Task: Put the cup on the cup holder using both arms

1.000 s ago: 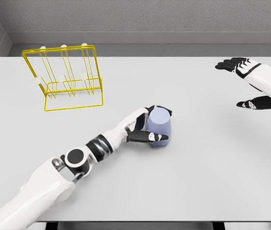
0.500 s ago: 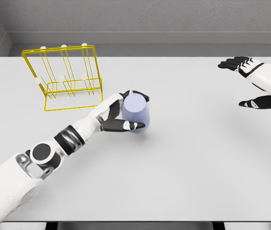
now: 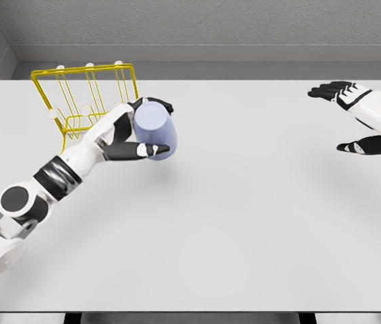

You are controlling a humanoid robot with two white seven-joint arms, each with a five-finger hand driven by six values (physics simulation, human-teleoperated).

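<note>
A pale blue cup (image 3: 154, 128) hangs above the table, tilted, with my left hand (image 3: 138, 131) shut on it. Thumb and fingers wrap its sides. The cup is just right of the yellow wire cup holder (image 3: 85, 101), which stands at the table's back left with white-tipped pegs; my hand covers the holder's lower right corner. My right hand (image 3: 352, 115) hovers at the far right of the table, fingers spread, holding nothing.
The grey table (image 3: 244, 216) stretches across the view, with a wall behind it. My left forearm (image 3: 55, 179) crosses the lower left of the table.
My left hand has lifted the cup and carried it up and to the left, from mid-table to beside the holder. The right hand has barely moved.
</note>
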